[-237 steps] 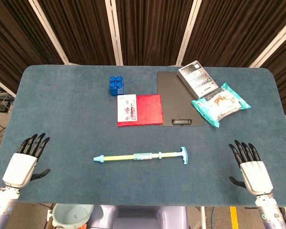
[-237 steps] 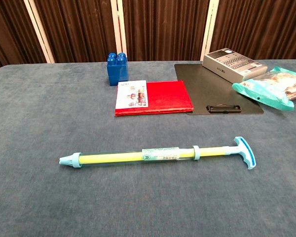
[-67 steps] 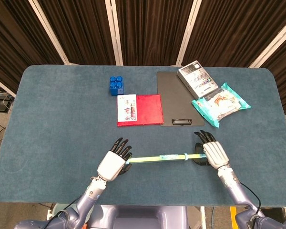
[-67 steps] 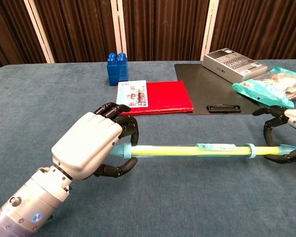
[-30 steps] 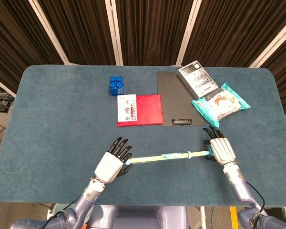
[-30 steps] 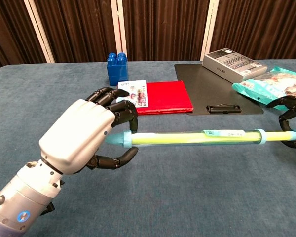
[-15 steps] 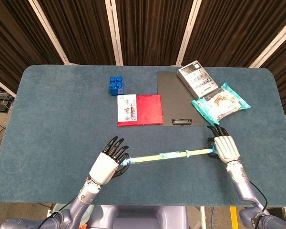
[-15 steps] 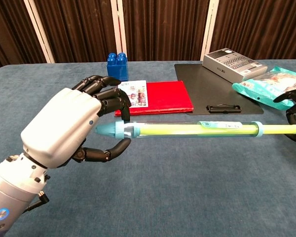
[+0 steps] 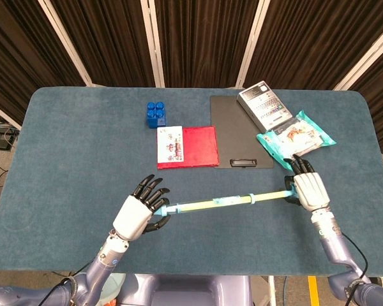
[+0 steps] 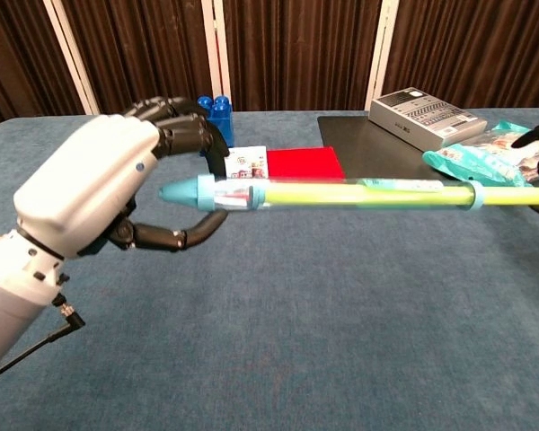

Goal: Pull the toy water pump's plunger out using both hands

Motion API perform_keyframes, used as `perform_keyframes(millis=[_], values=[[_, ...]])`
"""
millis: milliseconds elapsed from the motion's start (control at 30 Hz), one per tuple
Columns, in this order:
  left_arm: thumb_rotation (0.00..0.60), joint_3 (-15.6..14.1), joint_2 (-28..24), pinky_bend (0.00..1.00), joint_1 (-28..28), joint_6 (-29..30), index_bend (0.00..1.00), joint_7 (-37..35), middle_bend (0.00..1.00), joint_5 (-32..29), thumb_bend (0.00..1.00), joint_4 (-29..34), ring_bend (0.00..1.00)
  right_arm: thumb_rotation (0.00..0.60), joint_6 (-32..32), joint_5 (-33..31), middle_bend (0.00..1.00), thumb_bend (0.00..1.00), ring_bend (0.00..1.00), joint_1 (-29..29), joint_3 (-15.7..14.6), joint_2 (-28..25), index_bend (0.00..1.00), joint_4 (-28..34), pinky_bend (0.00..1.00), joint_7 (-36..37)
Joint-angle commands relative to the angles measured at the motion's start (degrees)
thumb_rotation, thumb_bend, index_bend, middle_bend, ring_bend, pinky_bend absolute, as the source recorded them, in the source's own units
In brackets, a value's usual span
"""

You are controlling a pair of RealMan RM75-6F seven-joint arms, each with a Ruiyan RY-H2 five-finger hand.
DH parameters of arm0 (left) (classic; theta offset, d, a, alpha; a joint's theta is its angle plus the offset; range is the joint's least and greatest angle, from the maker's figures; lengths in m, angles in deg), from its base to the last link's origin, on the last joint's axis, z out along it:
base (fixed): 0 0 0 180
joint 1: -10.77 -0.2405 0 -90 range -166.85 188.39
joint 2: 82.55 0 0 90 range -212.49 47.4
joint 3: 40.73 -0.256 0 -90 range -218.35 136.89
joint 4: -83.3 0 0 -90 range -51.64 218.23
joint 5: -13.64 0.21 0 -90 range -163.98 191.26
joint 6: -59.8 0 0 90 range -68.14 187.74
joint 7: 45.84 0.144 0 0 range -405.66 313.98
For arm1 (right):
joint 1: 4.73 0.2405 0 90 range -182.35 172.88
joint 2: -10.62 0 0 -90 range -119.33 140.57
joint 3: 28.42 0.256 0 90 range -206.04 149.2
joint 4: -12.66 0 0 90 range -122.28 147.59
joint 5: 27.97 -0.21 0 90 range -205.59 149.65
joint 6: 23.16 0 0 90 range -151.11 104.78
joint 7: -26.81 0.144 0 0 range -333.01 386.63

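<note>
One toy pump (image 9: 214, 203), held clear above the table (image 9: 64, 159), looks light, stiff and slick, best gripped at barrel end and handle: left hand (image 9: 135, 215) clasps the nozzle end, right hand (image 9: 309, 190) grips the plunger handle; two hands, one pump.

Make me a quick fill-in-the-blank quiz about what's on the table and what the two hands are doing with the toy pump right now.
1. The left hand holds the toy water pump at its ______ end.
2. The right hand grips the plunger's ______.
3. The blue building block sits behind the ______ booklet.
4. The grey box rests partly on the black ______.

Missing words: nozzle; handle; red; clipboard
</note>
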Motion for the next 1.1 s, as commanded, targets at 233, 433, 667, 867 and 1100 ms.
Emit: perform_keyframes(millis=[233, 433, 667, 867, 1100], values=[[0.600, 0.5, -2.3, 0.14, 0.1, 2.7, 0.76, -0.5, 0.32, 2.1, 0.47, 2.9, 0.14, 0.600, -1.5, -2.5, 0.19, 0.38, 0.06, 1.4, 2.5, -1.3, 0.78, -0.1, 0.13, -0.1], [0.600, -0.2, -4.1, 0.14, -0.5, 3.1, 0.76, -1.8, 0.32, 2.6, 0.47, 5.0, 0.14, 0.600, -2.4, -3.8, 0.19, 0.38, 0.06, 2.0, 3.5, -1.7, 0.78, -1.3, 0.13, 0.6], [0.600, -0.6, -5.7, 0.14, -0.8, 2.4, 0.76, -3.2, 0.32, 2.5, 0.47, 7.4, 0.14, 0.600, -3.5, -4.8, 0.19, 0.38, 0.06, 2.4, 3.9, -1.9, 0.78, -3.0, 0.13, 2.2], [0.600, -1.7, -7.1, 0.14, -1.4, 3.1, 0.76, -3.8, 0.32, 4.0, 0.47, 9.6, 0.14, 0.600, -5.7, -6.0, 0.19, 0.38, 0.06, 3.6, 4.8, -1.7, 0.79, -5.8, 0.13, 3.1], [0.600, -2.4, -8.5, 0.14, -2.0, 4.5, 0.76, -3.0, 0.33, 6.0, 0.47, 10.7, 0.14, 0.600, -7.9, -7.4, 0.19, 0.37, 0.06, 5.1, 6.1, -2.0, 0.79, -8.6, 0.13, 4.6]])
